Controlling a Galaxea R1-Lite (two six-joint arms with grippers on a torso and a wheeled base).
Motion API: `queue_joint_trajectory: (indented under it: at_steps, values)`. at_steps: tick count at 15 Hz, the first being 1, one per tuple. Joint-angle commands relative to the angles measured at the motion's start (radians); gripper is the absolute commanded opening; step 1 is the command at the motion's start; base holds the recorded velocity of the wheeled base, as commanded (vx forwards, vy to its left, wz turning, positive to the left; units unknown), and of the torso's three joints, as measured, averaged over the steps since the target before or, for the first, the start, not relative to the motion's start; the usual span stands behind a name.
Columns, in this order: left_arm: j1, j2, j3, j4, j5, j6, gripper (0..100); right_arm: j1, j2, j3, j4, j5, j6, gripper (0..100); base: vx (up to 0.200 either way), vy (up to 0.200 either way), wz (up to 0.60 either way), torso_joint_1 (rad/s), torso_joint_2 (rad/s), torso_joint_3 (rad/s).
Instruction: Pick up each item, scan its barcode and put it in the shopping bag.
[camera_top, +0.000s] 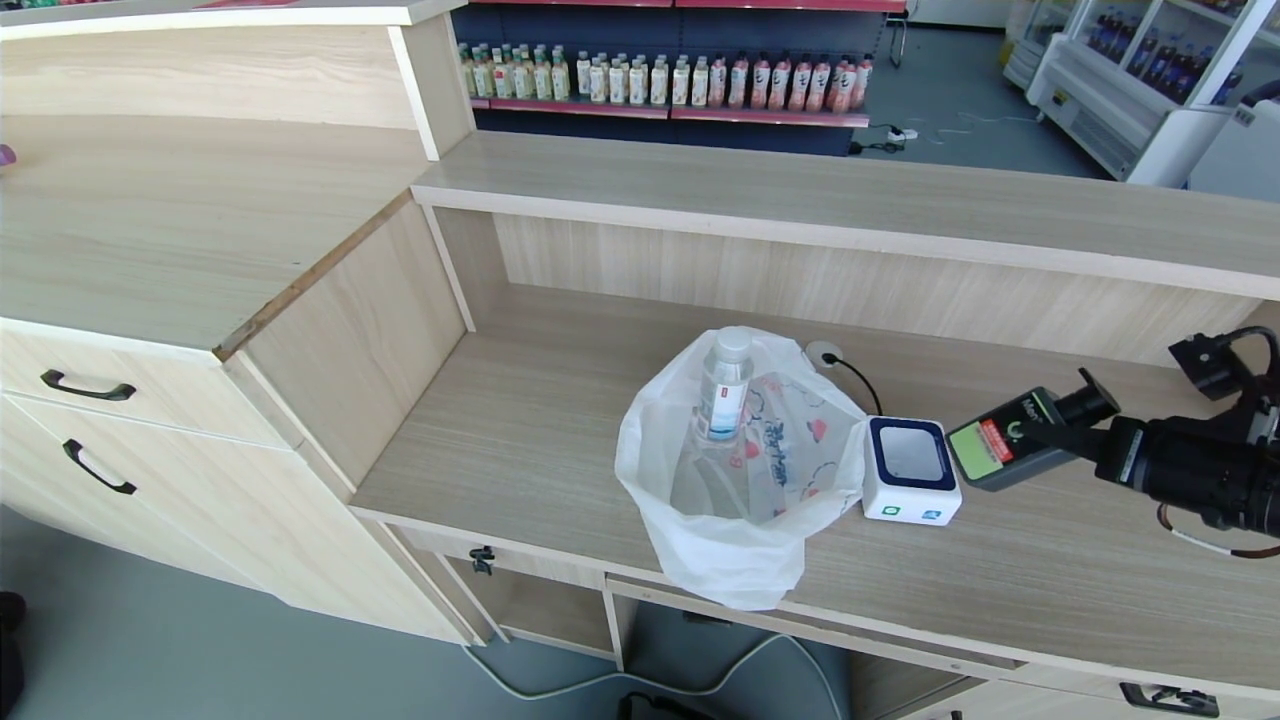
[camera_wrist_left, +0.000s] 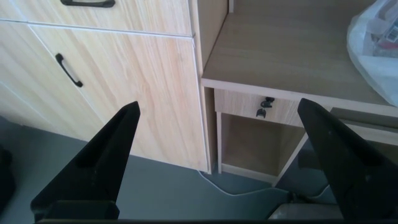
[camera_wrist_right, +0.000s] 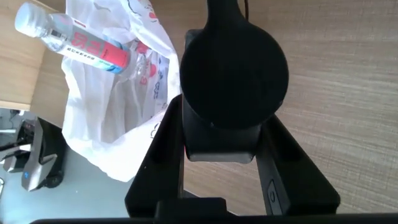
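The right arm extends in from 3 o'clock in the head view, forearm about level, and the right gripper (camera_top: 1050, 432) points toward 9 o'clock, clamped on a small dark box (camera_top: 995, 445). The left gripper (camera_wrist_left: 217, 118) tilts downward, its fingers (camera_wrist_left: 106, 162) spread wide apart.

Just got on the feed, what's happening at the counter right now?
The right pincer is shut on a dark boxy item with a green and red label, holding it above the light wooden counter beside the white square scanner with a blue-framed window. A clear plastic water bottle already stands in the white plastic shopping bag next to the scanner. The left pincer hangs open, high off the counter's front.
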Motion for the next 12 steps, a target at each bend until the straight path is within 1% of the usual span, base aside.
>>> queue_joint_trajectory:
  at_steps: [1, 5, 8, 12]
  values:
    - [0.0, 0.0, 0.0, 0.0, 0.002, 0.0, 100, 0.024, 0.03, -0.008, -0.006, 0.001, 0.002, 0, 0.0, 0.0, 0.0, 0.0, 0.0, 0.0]
    - [0.0, 0.0, 0.0, 0.0, 0.002, 0.0, 100, 0.062, 0.058, -0.024, -0.014, -0.001, 0.003, 0, 0.0, 0.0, 0.0, 0.0, 0.0, 0.0]
    - [0.0, 0.0, 0.0, 0.0, 0.0, 0.0, 100, 0.064, 0.092, -0.035, -0.046, -0.008, 0.0, 0, 0.0, 0.0, 0.0, 0.0, 0.0, 0.0]
    - [0.0, 0.0, 0.0, 0.0, 0.0, 0.0, 100, 0.074, 0.116, -0.065, -0.048, -0.024, 0.0, 0, 0.0, 0.0, 0.0, 0.0, 0.0, 0.0]
